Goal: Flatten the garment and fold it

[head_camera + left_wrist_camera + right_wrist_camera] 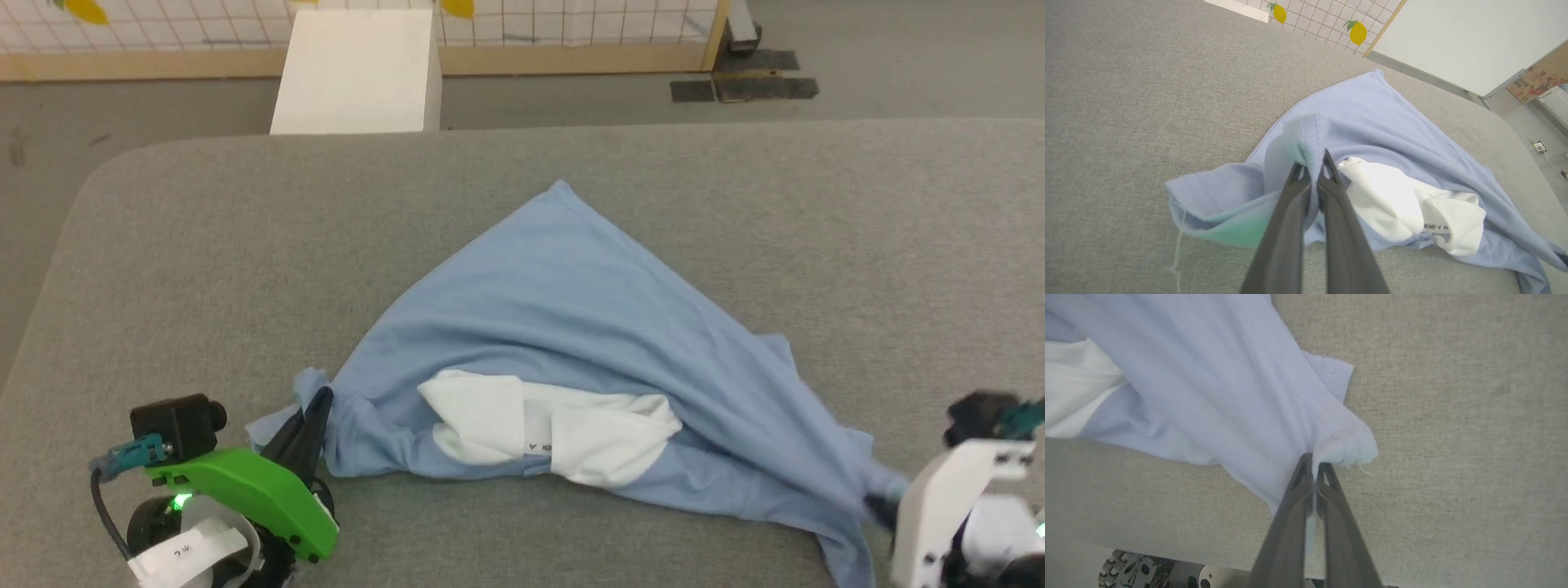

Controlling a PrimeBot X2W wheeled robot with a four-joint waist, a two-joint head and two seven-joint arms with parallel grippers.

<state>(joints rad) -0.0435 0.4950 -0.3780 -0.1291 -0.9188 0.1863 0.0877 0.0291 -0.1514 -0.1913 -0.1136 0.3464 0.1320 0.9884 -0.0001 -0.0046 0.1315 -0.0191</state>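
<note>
**Operator:** How did my grippers stand at that moment?

**Observer:** Your left gripper (1312,163) had its two long dark fingers pinched together on a hemmed corner of the large light-blue soft knit garment (571,302). Your right gripper (1314,463) was likewise clamped tight on the cloth, holding a bunched, stitched corner at the opposite near end.

**Operator:** And the garment itself?

**Observer:** It lay on the wide grey fabric-covered surface (204,245) in a rough triangle, with one point far from you and the two near corners in your grips. It was not flat. A white fabric patch (555,425) with a small printed label (539,447) sat crumpled along the near edge, and the cloth ran in slack folds between your grippers. The white rectangular box (355,69) stood beyond the surface's far edge, well apart from the cloth.

**Operator:** Which step was I in?

**Observer:** I judged it was the flattening, with no fold begun.

**Operator:** What did the next move call for?

**Observer:** Probably letting go of the corner in your right gripper and moving that gripper away while the left kept its hold. After that you needed to lift and lay the cloth so the tucked white part opened out. You needed an even pull on both sides, since soft knit could stretch or slip from so thin a pinch if one arm led.
</note>
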